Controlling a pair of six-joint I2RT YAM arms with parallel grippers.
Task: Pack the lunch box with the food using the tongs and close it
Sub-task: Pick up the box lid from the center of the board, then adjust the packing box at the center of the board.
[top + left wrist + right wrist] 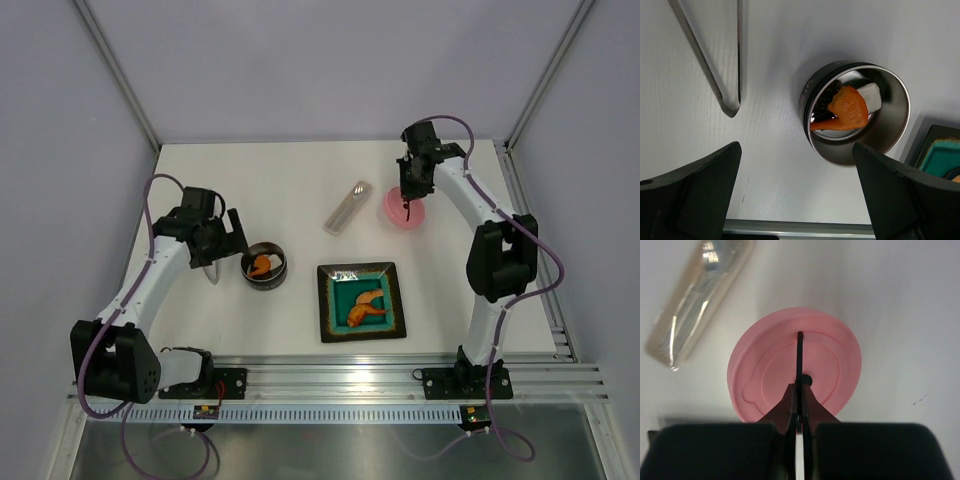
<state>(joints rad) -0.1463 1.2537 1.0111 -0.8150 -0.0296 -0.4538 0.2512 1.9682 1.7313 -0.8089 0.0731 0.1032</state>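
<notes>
The steel lunch box (265,268) stands open left of the plate, with orange, white and dark food (847,107) inside. More orange food (364,306) lies on the teal plate. Left of the tin, the tongs (715,75) lie on the table. My left gripper (795,150) hangs open and holds nothing, just left of the lunch box (890,140) and above the tongs (211,272). My right gripper (801,390) is shut on the thin black handle (800,352) of the pink lid (765,365), at the back right (403,212).
The square teal plate (330,300) with a dark rim sits front centre; its corner (940,155) shows beside the tin. A shorter silvery utensil in a clear wrapper (347,207) lies just left of the lid (700,300). A metal rail (340,372) runs along the near edge.
</notes>
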